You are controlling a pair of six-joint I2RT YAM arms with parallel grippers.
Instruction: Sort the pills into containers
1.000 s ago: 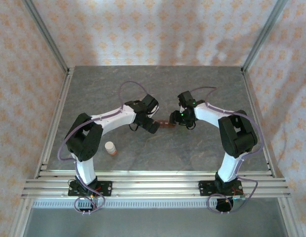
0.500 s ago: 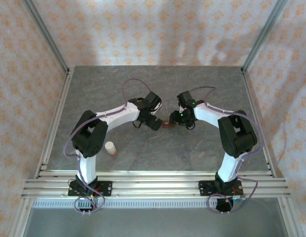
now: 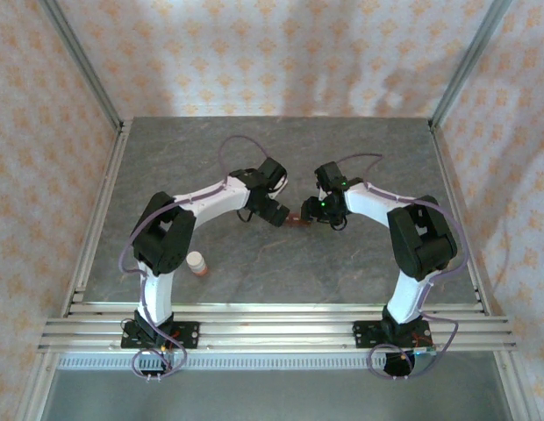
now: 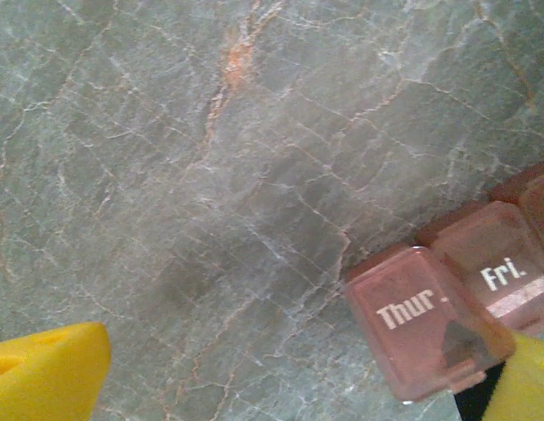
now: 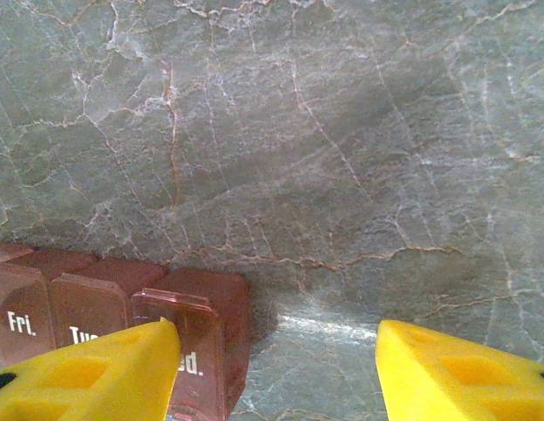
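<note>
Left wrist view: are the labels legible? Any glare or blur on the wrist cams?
Left wrist: "Thur" and "Fri." on the containers are readable but slightly soft, and the table looks a little blurred. Right wrist: there is a bright glare patch on the table just beside them, and the marble veins are sharper.

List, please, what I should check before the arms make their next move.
1. Left tool open: ok.
2. Right tool open: ok.
3. Organizer flat on the table between both tools: ok.
4. Thur lid open for pills: not ok, shut.
5. Where the pills are: cannot tell.
6. Bottle upright, capped: ok.
</note>
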